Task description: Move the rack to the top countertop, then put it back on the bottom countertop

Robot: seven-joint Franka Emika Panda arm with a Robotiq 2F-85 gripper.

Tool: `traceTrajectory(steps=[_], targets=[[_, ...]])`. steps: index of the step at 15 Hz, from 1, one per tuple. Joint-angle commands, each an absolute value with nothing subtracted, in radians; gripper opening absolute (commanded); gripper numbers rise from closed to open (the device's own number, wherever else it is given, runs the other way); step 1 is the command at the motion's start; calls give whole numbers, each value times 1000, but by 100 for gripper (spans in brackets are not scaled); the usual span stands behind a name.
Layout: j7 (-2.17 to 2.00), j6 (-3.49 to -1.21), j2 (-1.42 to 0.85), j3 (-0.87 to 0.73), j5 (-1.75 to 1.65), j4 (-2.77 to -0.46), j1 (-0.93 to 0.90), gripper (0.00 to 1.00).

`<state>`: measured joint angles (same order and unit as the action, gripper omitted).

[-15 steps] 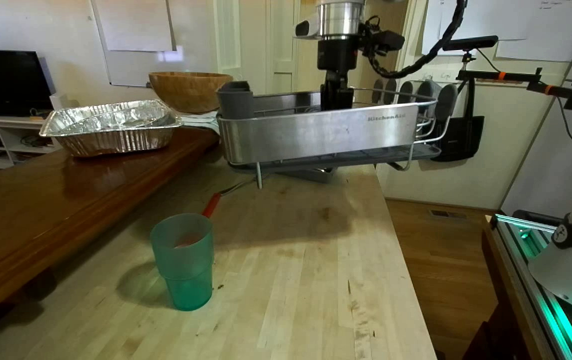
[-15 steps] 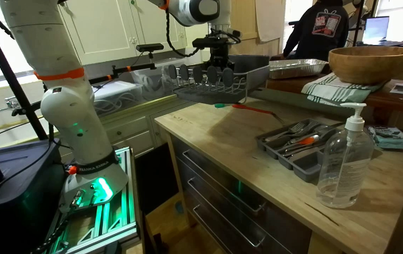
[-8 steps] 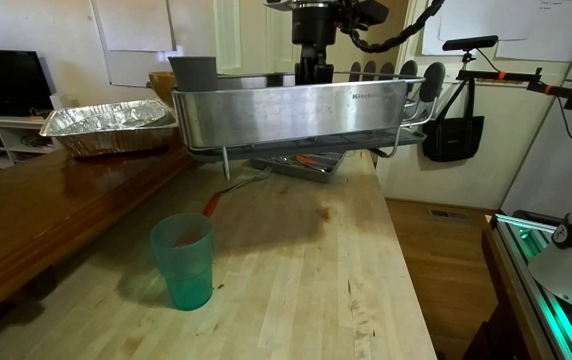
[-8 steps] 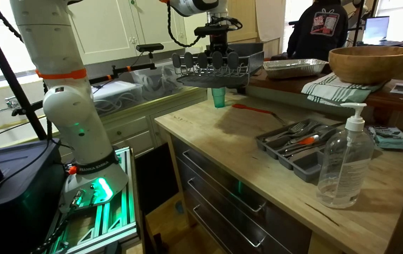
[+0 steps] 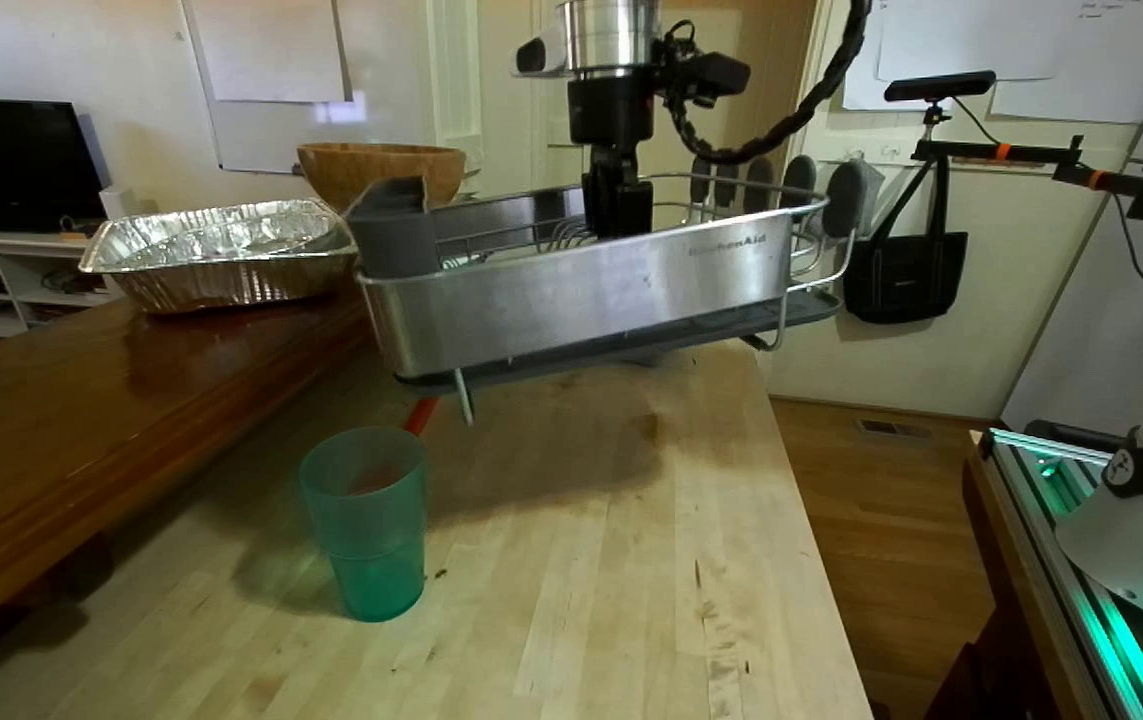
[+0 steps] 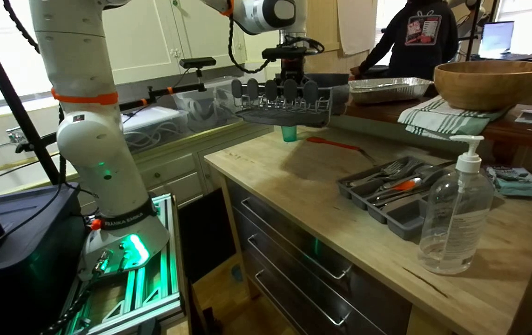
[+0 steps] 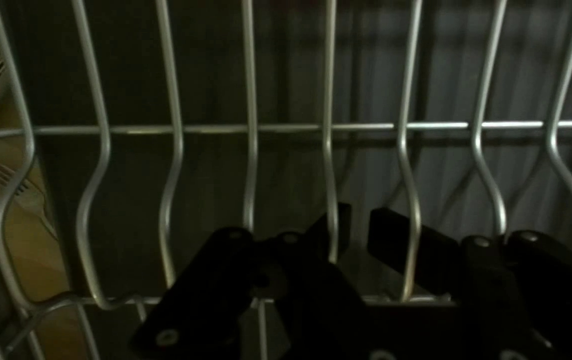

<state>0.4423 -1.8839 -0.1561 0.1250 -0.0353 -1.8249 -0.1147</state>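
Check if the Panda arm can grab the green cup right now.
Probably not: its gripper is taken up with the rack, holding it clear of the bottom countertop. The green cup stands upright and open-topped, but the rack would likely have to go down first.

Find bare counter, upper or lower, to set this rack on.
In an exterior view, the bottom countertop is bare between the green cup and the robot-side edge; the top countertop is bare in front of the foil pan. Crowded: below, around cutlery tray, pump bottle and packet; above, around wooden bowl and striped cloth.
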Motion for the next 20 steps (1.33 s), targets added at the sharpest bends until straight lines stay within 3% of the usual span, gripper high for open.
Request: traceTrajectory(steps=[1, 8, 20], targets=[[412, -1722, -294, 138, -117, -1589, -137, 5], [445, -1584, -470, 134, -324, -1274, -196, 5], [518, -1534, -671, 162, -276, -829, -273, 5]])
